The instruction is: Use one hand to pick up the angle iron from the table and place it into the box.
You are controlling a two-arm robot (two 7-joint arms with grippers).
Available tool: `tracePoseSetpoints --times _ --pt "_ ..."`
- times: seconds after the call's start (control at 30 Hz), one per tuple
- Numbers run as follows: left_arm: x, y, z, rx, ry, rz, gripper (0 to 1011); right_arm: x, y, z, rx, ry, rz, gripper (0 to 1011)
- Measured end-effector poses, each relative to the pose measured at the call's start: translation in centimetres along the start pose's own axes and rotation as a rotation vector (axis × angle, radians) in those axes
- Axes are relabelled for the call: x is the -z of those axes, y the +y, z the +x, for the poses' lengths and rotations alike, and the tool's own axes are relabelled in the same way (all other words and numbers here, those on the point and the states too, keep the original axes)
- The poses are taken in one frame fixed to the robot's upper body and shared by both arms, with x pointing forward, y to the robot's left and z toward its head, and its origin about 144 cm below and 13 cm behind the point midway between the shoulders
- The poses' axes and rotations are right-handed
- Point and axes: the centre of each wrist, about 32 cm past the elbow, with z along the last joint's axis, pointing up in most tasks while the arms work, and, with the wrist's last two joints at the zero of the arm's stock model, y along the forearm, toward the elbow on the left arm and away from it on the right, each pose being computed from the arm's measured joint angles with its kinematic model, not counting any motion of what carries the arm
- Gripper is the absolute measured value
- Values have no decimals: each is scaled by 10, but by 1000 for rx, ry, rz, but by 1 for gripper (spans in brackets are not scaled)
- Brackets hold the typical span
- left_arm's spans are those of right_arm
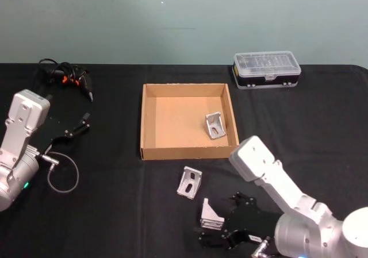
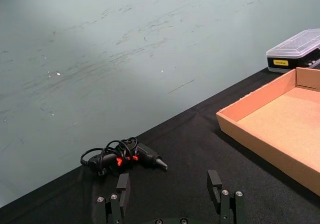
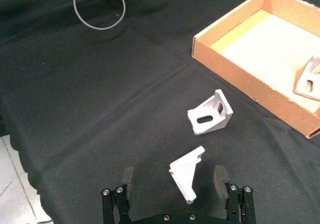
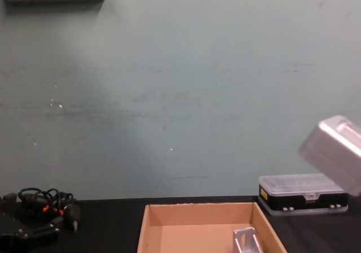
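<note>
The angle iron (image 1: 211,215) closest to the robot stands on edge on the table (image 1: 115,212), near the front edge and a little right of centre. It looks like a small metal corner bracket, so I judge it stiff, light enough for one hand, and smooth (apt to slip if pinched on its slanted rib). It is probably best taken across its flat parallel sides. It sits between the fingers (image 3: 220,176) of the right gripper (image 1: 204,220), which is spread wide and holds nothing. The metal seems apart from both fingers, closer to one than the other. A second angle iron (image 1: 189,182) lies just beyond, near the front wall of the box (image 1: 187,152). A third angle iron (image 1: 214,125) rests inside, at the right. The left gripper (image 1: 76,127) hangs spread and empty over the table's left side.
</note>
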Motion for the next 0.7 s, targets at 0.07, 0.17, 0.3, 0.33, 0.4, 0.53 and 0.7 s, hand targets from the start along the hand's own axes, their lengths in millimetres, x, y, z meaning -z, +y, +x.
tracePoseSetpoints --times 0.07,0.17,0.3,0.33,0.4,0.53,0.7 --pt "0 0 0 0 0 0 1011 -1 3 0 0 1 -3 1004" --pt "0 0 0 0 0 0 1011 -2 7 -1 3 7 -14 1004" --pt "0 0 0 0 0 0 1011 -4 12 -2 10 8 -38 1004" --pt "0 0 0 0 0 0 1011 -4 14 -2 12 9 -45 1004" --pt "0 0 0 0 0 0 1011 -4 15 -2 14 10 -51 1004" --pt "0 0 0 0 0 0 1011 -5 18 -1 16 14 -61 1004" --pt "0 0 0 0 0 0 1012 -5 23 0 21 20 -73 1004"
